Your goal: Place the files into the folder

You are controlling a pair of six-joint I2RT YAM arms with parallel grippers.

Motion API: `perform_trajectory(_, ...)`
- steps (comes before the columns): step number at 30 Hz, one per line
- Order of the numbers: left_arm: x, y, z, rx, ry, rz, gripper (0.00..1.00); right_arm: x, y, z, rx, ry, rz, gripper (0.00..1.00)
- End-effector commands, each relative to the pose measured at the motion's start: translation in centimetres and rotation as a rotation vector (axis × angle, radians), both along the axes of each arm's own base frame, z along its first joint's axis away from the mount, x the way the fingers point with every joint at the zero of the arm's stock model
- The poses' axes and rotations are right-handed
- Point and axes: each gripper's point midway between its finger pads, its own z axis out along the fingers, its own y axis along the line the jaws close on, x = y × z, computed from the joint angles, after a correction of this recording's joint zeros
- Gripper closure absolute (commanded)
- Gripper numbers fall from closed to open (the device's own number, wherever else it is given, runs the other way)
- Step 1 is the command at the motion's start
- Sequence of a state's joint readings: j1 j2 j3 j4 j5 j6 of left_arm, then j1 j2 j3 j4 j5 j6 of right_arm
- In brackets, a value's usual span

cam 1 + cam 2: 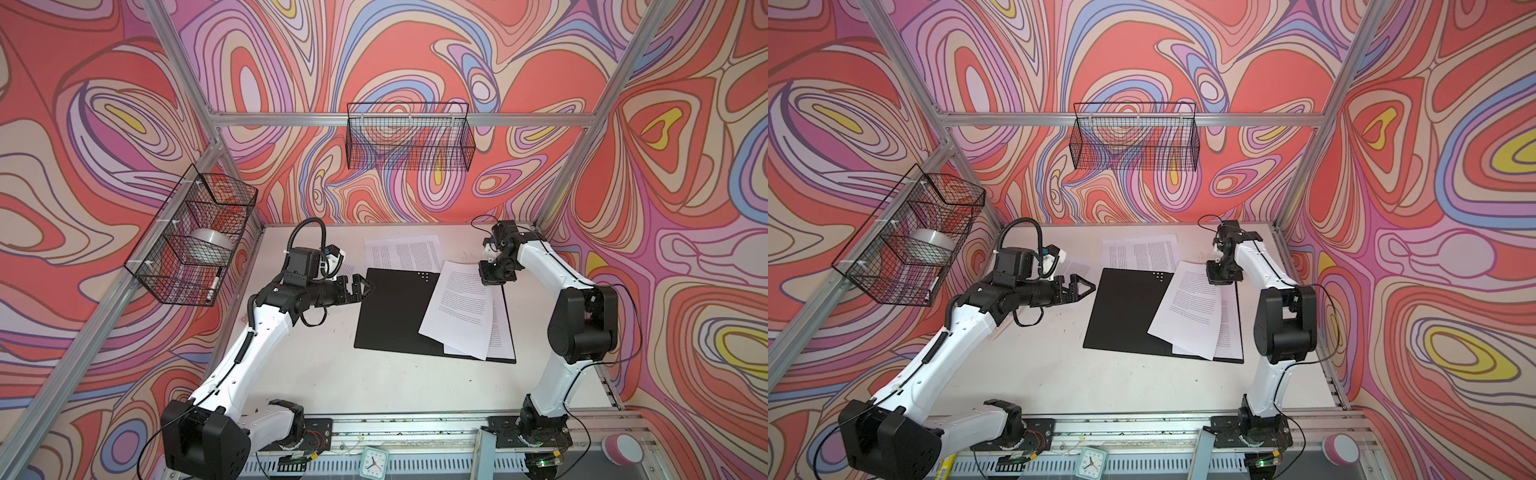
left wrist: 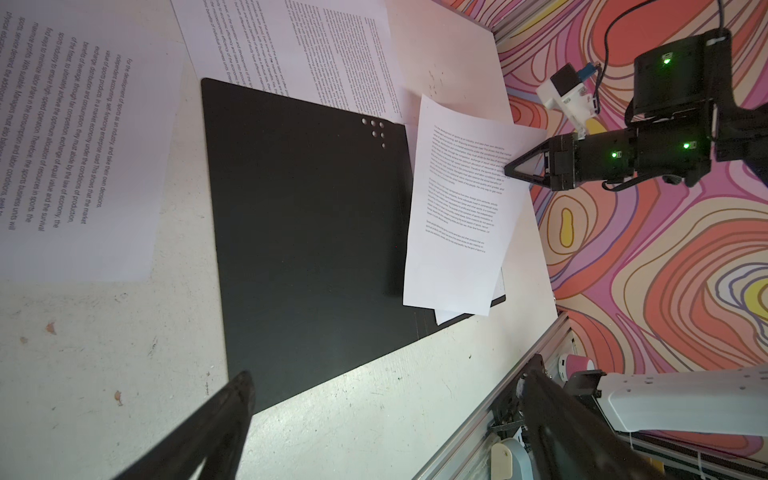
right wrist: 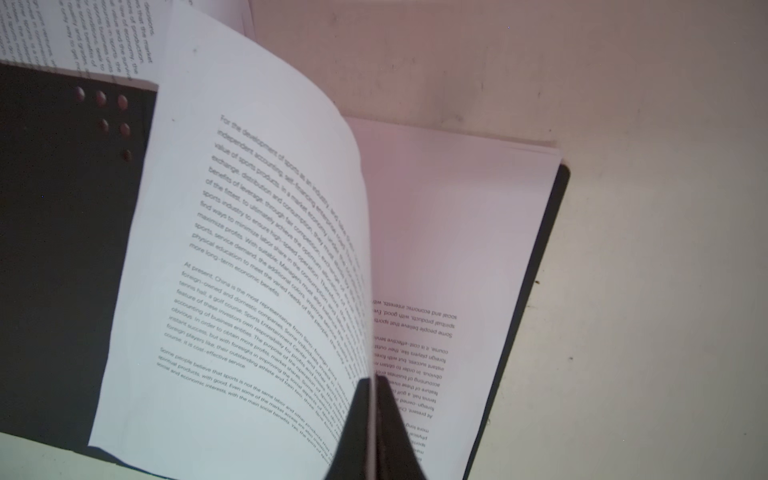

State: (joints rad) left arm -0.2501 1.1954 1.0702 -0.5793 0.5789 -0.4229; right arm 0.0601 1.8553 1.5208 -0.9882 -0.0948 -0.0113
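A printed sheet (image 1: 457, 309) is pinched by the clamped right gripper (image 1: 491, 278), skewed across the black folder (image 1: 390, 316). The left gripper (image 1: 360, 289) is held spread wide beside the folder. Released askew, the sheet could be left overhanging and creased.

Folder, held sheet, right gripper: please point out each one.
folder (image 1: 390, 316): in a top view, its bare black inside.
held sheet (image 3: 249, 249): right wrist view, its printed middle.
right gripper (image 2: 508, 170): left wrist view, where its tips meet.

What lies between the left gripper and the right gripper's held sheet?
Only the open folder, bare black inside up to that sheet; both top views show it.
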Motion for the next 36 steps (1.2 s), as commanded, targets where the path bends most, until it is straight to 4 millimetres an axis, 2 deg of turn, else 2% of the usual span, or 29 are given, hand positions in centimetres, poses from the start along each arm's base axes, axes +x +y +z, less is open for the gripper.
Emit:
perform_trajectory(1,-0.2,-0.2,-0.4,0.001,0.006,-0.008,0.00,1.0,0.3,1.4,-0.005,-0.133,0.097,1.00)
perform_trajectory(5,-0.3,-0.1,-0.2,0.001,-0.004,-0.006,0.00,0.6,0.7,2.5,-0.020,-0.213,0.213,1.00)
perform_trajectory(11,-0.3,-0.1,-0.3,-0.001,-0.001,-0.005,0.00,0.7,-0.4,2.2,-0.063,-0.182,0.246,1.00)
perform_trajectory(17,-0.3,-0.3,-0.4,-0.011,0.003,-0.009,0.00,-0.3,-1.3,1.2,-0.089,-0.142,0.307,1.00)
perform_trajectory(27,0.0,-0.7,-0.9,-0.034,0.012,-0.016,0.00,0.3,-3.5,1.0,-0.187,-0.140,0.326,1.00)
perform_trajectory(36,0.0,-1.2,0.0,-0.093,-0.063,-0.034,0.00,0.2,-4.5,0.6,-0.246,-0.123,0.368,1.00)
